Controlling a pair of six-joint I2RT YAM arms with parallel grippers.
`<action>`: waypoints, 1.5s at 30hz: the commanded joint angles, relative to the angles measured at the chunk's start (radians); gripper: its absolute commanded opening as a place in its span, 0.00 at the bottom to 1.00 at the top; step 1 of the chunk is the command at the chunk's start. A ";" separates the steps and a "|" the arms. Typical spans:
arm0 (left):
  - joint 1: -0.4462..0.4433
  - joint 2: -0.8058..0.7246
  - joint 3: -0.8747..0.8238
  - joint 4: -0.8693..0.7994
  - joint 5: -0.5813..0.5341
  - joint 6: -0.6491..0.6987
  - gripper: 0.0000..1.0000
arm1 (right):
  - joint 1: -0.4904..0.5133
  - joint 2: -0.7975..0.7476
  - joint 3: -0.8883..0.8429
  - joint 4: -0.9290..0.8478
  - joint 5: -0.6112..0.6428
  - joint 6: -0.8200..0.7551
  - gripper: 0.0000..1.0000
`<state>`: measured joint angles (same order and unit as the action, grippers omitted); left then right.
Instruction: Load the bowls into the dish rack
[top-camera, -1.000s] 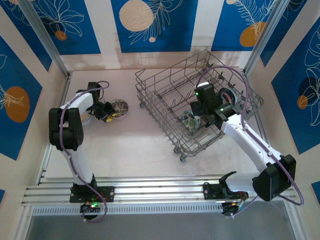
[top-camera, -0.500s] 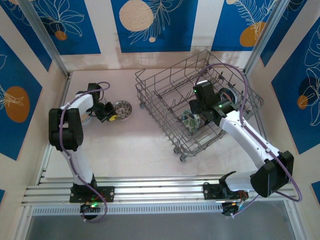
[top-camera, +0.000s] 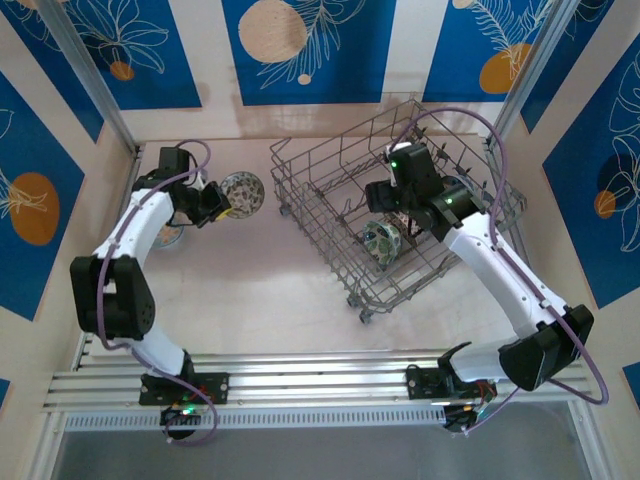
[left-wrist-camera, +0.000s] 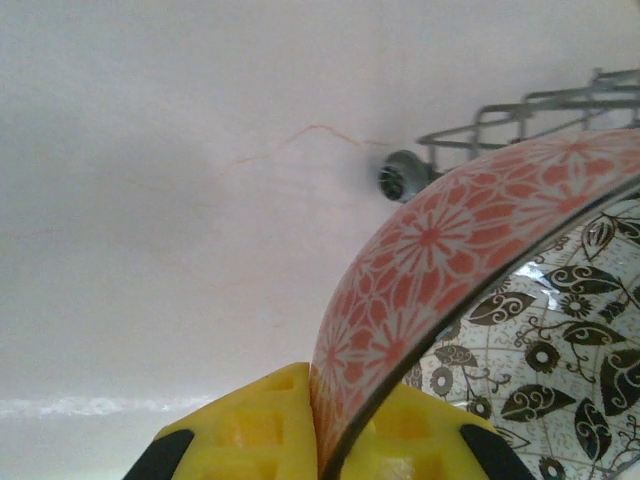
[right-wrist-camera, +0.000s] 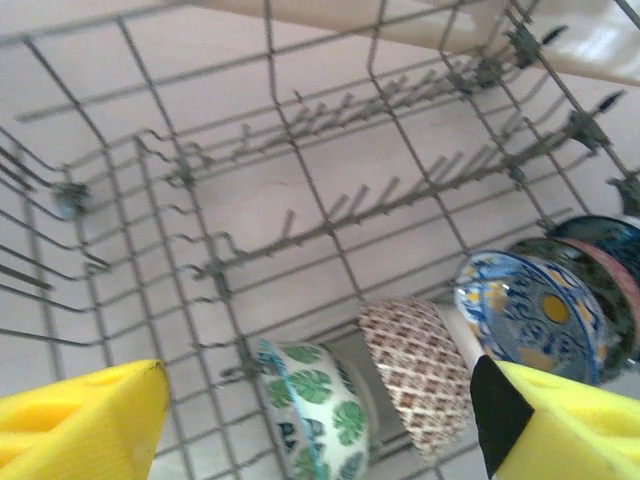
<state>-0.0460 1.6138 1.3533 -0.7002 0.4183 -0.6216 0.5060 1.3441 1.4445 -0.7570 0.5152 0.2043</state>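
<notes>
My left gripper (top-camera: 212, 204) is shut on the rim of a bowl (top-camera: 241, 191) held above the table, left of the dish rack (top-camera: 320, 175). In the left wrist view the bowl (left-wrist-camera: 450, 250) is orange-red floral outside and black-leaf patterned inside, its rim pinched between the yellow pads (left-wrist-camera: 250, 430). My right gripper (top-camera: 383, 200) hangs open over the rack's middle, nothing between its fingers (right-wrist-camera: 80, 430). Below it stand a green-leaf bowl (right-wrist-camera: 315, 420), a brown lattice bowl (right-wrist-camera: 420, 370) and a blue-and-yellow bowl (right-wrist-camera: 530, 310) among the tines. Another bowl (top-camera: 166, 237) lies partly hidden under my left arm.
The rack sits skewed at the back right, and one of its small wheels (left-wrist-camera: 400, 178) shows near the held bowl. Blue patterned walls close in the table on three sides. Bare table lies in front of the rack and between the arms.
My left gripper closed on the bowl's rim and carried it up and toward the back. My right gripper drew back from the racked bowls toward the rack's middle.
</notes>
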 joint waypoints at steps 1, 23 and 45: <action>-0.019 -0.089 0.063 -0.030 -0.013 0.005 0.00 | 0.017 0.022 0.116 -0.017 -0.155 0.048 0.79; -0.371 -0.030 0.524 -0.192 -0.258 0.118 0.00 | 0.106 0.242 0.436 0.047 -0.513 0.124 0.50; -0.433 -0.025 0.553 -0.190 -0.291 0.111 0.00 | 0.100 0.276 0.375 0.093 -0.397 0.178 0.31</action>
<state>-0.4648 1.6066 1.8645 -0.9150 0.1356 -0.5137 0.6056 1.6215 1.8317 -0.6758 0.0940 0.3687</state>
